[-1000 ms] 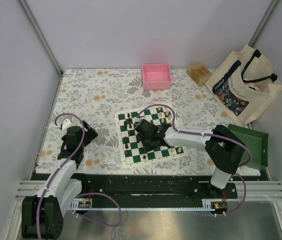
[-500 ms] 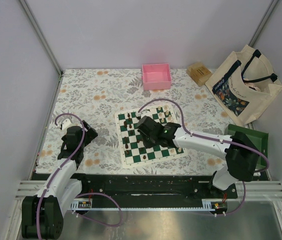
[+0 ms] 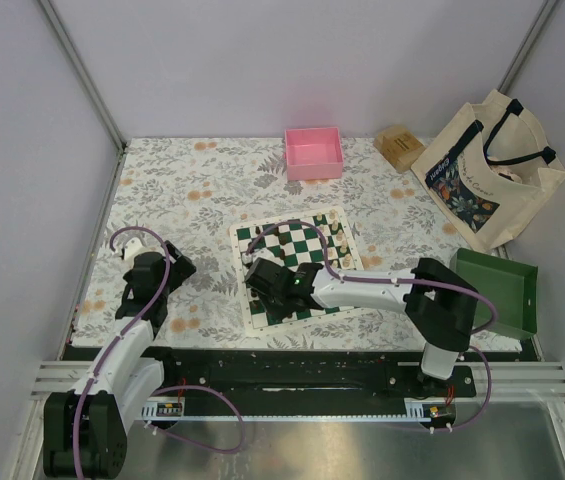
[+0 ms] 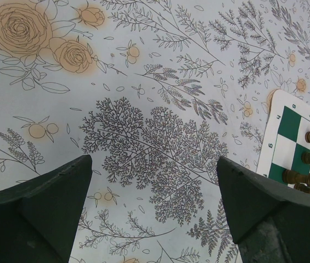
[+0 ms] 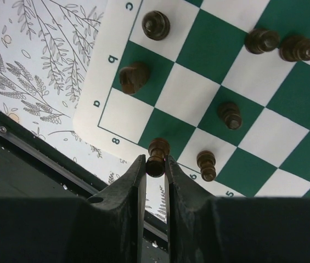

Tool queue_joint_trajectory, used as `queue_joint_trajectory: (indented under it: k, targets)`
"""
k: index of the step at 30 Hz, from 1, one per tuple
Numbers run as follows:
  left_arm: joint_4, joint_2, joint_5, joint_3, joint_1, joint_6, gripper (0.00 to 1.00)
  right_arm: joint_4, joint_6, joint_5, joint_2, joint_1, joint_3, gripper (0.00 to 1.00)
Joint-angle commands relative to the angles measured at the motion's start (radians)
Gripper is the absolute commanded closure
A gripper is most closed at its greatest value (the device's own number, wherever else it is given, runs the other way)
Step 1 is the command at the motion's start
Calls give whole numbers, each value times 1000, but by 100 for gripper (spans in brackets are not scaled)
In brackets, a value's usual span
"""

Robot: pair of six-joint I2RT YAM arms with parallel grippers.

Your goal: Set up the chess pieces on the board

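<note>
The green-and-white board (image 3: 307, 241) lies mid-table. Over its near-left corner my right gripper (image 3: 262, 281) (image 5: 155, 164) is shut on a dark brown chess piece (image 5: 157, 155), pinched between both fingertips above the border by the "8" row. Several other dark pieces (image 5: 230, 115) stand on the nearby squares of the board (image 5: 209, 55). All of them (image 5: 133, 76) are upright. A few pieces (image 3: 334, 232) stand at the board's far right edge. My left gripper (image 3: 170, 266) (image 4: 155, 181) hangs open over the floral cloth, left of the board (image 4: 292, 121), holding nothing.
A pink tray (image 3: 313, 153) sits at the back centre and a green tray (image 3: 507, 290) at the right. A tote bag (image 3: 487, 170) and a tan block (image 3: 398, 146) are at the back right. A black rail (image 3: 292, 365) runs along the table's near edge.
The right arm has swung from the middle of the board toward its near-left corner, with the dark piece between its fingers. The left arm has not moved.
</note>
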Motion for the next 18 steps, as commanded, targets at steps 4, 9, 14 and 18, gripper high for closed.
queue_joint_trajectory:
  k: [4, 9, 14, 18]
  targets:
    - [52, -7, -1, 20, 2, 7, 1, 43, 13, -24, 45, 22, 92, 80]
    - [52, -10, -1, 17, 2, 7, 1, 49, 13, -38, 68, 37, 107, 80]
    - [52, -13, -1, 17, 2, 6, 1, 50, 16, -41, 86, 45, 117, 78]
    - [52, -13, -2, 16, 2, 6, 1, 56, 13, -38, 98, 46, 120, 78]
